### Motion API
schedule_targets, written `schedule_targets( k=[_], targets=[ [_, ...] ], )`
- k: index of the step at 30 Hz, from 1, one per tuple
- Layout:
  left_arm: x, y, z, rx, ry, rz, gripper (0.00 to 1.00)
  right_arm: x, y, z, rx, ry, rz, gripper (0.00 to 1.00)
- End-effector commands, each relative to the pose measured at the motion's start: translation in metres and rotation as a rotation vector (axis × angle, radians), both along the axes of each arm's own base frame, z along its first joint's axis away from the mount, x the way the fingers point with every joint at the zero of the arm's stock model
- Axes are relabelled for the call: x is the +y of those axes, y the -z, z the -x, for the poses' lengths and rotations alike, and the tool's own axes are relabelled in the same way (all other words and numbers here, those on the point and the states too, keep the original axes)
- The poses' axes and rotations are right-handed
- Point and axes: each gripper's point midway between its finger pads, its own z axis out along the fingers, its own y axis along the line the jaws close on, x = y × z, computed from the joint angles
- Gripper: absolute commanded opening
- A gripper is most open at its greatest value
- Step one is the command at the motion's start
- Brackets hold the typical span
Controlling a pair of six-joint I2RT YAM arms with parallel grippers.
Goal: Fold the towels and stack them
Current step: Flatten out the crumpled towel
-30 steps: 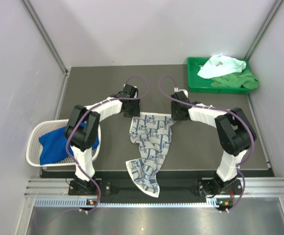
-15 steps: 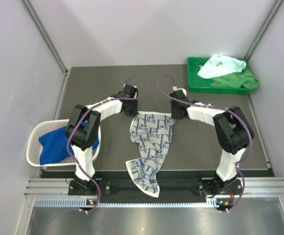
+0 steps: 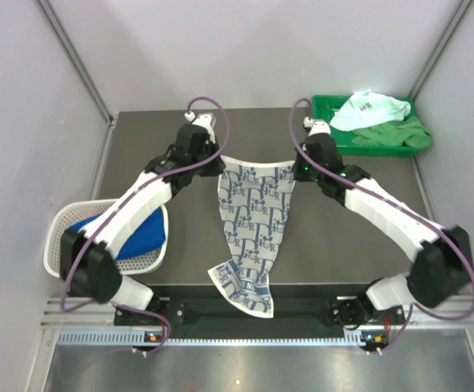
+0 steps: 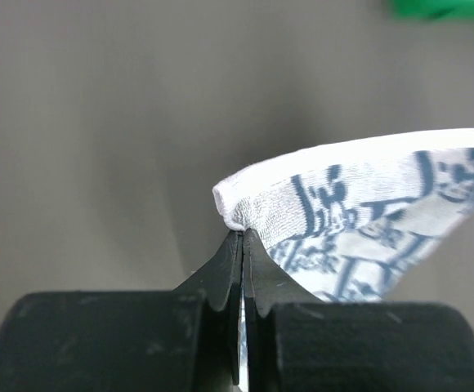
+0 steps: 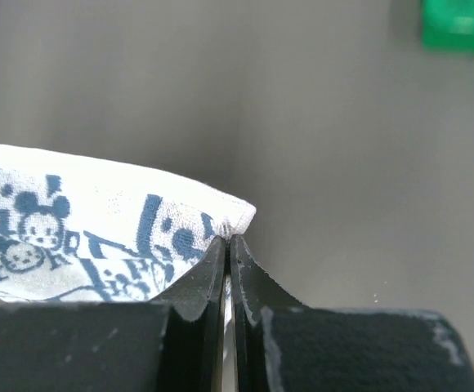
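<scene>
A white towel with navy logo print [image 3: 253, 220] hangs stretched between my two grippers over the middle of the dark table, and its lower end trails past the near edge. My left gripper [image 3: 217, 160] is shut on the towel's far left corner [image 4: 230, 204]. My right gripper [image 3: 296, 166] is shut on the far right corner [image 5: 235, 219]. A royal blue towel [image 3: 135, 237] lies in the white mesh basket [image 3: 57, 249]. A mint towel [image 3: 372, 109] and a green towel [image 3: 396, 136] lie in the green tray [image 3: 327, 135].
The basket stands at the table's left near corner, partly under my left arm. The green tray sits at the back right corner. Grey walls close in the table on the left, back and right.
Both grippers closed on the printed towel's far corners and moved up and toward the back, lifting and spreading its far edge. Both arms have stretched out.
</scene>
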Motion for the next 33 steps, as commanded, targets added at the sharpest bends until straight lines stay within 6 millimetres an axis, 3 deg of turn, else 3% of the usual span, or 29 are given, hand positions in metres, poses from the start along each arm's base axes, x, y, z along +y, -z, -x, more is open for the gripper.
schedule_targets(
  k=[1,5,6,9,13,16,20,23,26,29,31,33],
  targets=[
    [-0.001,-0.056,0.029,-0.122,0.056,0.047,0.00,0.000,-0.075,0.016,-0.153,-0.034,-0.043,0.00],
    [0.000,-0.127,0.071,-0.256,0.140,0.112,0.00,-0.001,-0.132,0.045,-0.261,-0.085,-0.076,0.00],
    [-0.001,-0.140,0.081,-0.276,0.167,0.119,0.00,-0.002,-0.154,0.058,-0.304,-0.100,-0.090,0.00],
    [0.006,-0.175,0.108,-0.342,0.204,0.169,0.00,-0.009,-0.192,0.083,-0.379,-0.115,-0.116,0.00],
    [0.022,-0.236,0.145,-0.476,0.228,0.271,0.00,-0.024,-0.247,0.119,-0.480,-0.139,-0.188,0.00],
    [0.030,-0.266,0.165,-0.542,0.251,0.324,0.00,-0.034,-0.278,0.141,-0.536,-0.162,-0.240,0.00],
    [0.032,-0.294,0.186,-0.583,0.285,0.402,0.00,-0.042,-0.305,0.167,-0.583,-0.221,-0.307,0.00],
    [0.038,-0.308,0.190,-0.609,0.266,0.423,0.00,-0.048,-0.315,0.173,-0.601,-0.218,-0.316,0.00],
    [0.036,-0.307,0.180,-0.611,0.239,0.423,0.00,-0.044,-0.311,0.165,-0.588,-0.211,-0.289,0.00],
    [0.034,-0.292,0.155,-0.597,0.169,0.394,0.00,-0.038,-0.304,0.146,-0.580,-0.177,-0.240,0.00],
    [0.028,-0.284,0.129,-0.588,0.121,0.359,0.00,-0.033,-0.303,0.126,-0.576,-0.144,-0.201,0.00],
    [0.026,-0.290,0.108,-0.617,0.080,0.327,0.00,-0.025,-0.301,0.099,-0.562,-0.138,-0.164,0.00]
  ],
)
